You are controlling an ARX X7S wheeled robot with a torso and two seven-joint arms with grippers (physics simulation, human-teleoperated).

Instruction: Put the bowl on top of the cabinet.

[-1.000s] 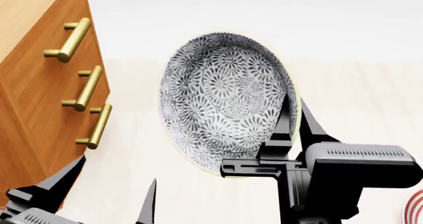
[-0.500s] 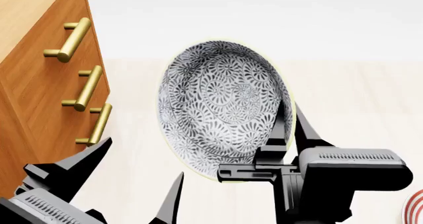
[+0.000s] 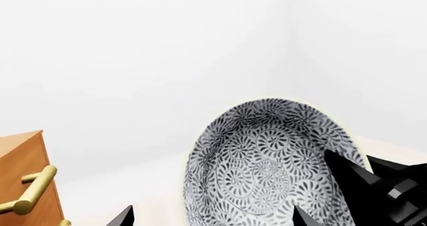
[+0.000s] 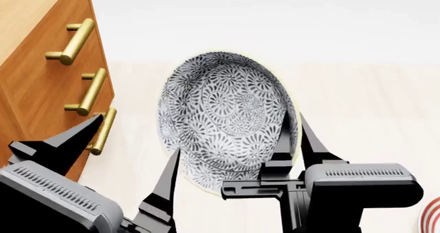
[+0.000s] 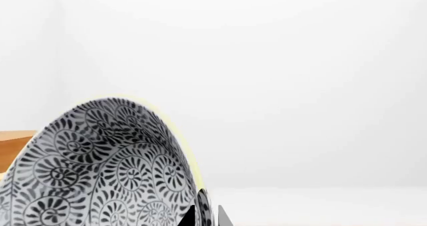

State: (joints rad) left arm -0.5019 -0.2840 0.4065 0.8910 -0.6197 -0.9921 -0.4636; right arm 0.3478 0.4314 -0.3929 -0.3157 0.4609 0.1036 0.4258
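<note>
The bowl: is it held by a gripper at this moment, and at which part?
Yes. The right gripper holds the bowl by its rim, one finger inside, one outside. The left gripper is open and holds nothing.

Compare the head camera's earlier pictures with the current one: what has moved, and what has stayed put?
The left gripper has risen from the view's lower left, its open jaws now reaching the bowl's left side. The bowl, held at its right rim by the right gripper, has dropped lower in the view and edged left toward the cabinet. The cabinet, its brass handles and the grip on the bowl are unchanged.
</note>
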